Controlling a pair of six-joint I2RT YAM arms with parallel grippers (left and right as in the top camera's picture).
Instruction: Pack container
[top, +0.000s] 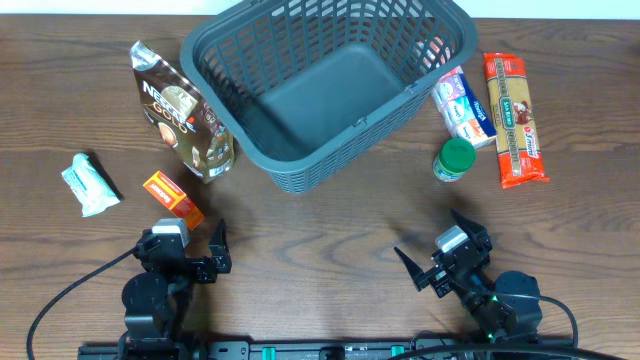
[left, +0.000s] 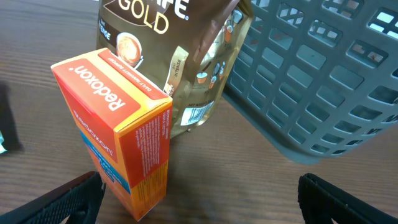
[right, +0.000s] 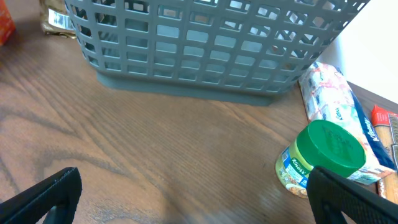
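The container (top: 330, 85) is a large dark grey slotted basket at the top middle of the table, empty inside; it also shows in the left wrist view (left: 323, 81) and the right wrist view (right: 205, 43). My left gripper (top: 192, 251) is open near the front left, just in front of an orange Redoxon box (top: 172, 195), which stands close in the left wrist view (left: 115, 130). My right gripper (top: 440, 252) is open near the front right, empty, with a green-lidded Knorr jar (top: 455, 159) ahead of it, also in the right wrist view (right: 323, 155).
A brown coffee bag (top: 182, 110) stands left of the basket. A pale green packet (top: 90, 185) lies far left. A tissue pack (top: 465, 105) and a red pasta packet (top: 515, 120) lie right of the basket.
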